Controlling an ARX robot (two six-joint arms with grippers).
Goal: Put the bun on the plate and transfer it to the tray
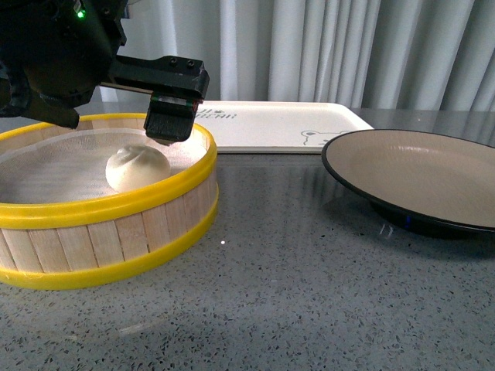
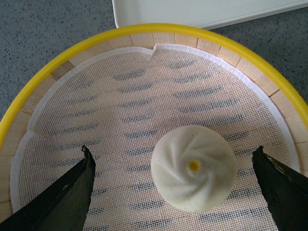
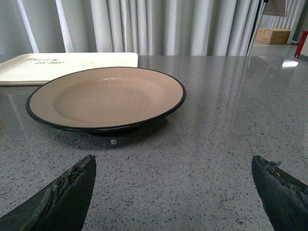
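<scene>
Left fingers (image 2: 62, 202) spread, apparently clear of the bun (image 2: 194, 168); right fingers (image 3: 62, 197) spread too, bases cut off.

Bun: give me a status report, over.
Left gripper open, above the bun in the steamer basket. Right gripper open, facing the plate. Plate bare, nothing blocking.

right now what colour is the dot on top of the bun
Yellow, on the white bun; shows best in the left wrist view.
</scene>
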